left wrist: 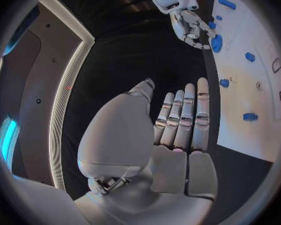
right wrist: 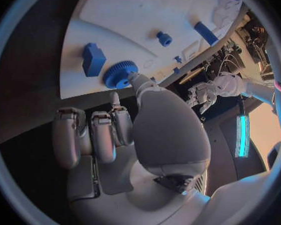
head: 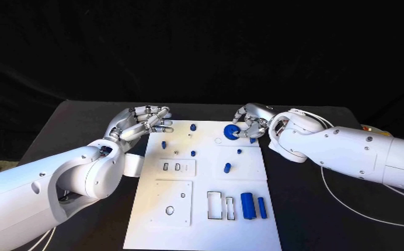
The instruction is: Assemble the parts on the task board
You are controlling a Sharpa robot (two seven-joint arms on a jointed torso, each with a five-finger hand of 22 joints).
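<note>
The white task board [head: 211,227] lies in the middle of the black table. A blue gear [head: 230,132] lies flat near its far right corner, with a blue block [right wrist: 93,59] beside it. My right hand [head: 253,121] hovers at that corner with its fingers curled in, and its thumb tip touches the gear [right wrist: 120,74] at the rim. My left hand [head: 143,121] is at the board's far left corner, fingers partly bent and side by side, holding nothing. Small blue pegs [head: 194,127] dot the far half of the board. Two blue cylinders [head: 247,204] lie near the front right.
Rectangular cut-outs [head: 220,204] and a raised plate with holes [head: 173,201] take up the board's near half. A white cable [head: 354,207] runs over the table on the right, under my right arm. Bare black table lies on both sides of the board.
</note>
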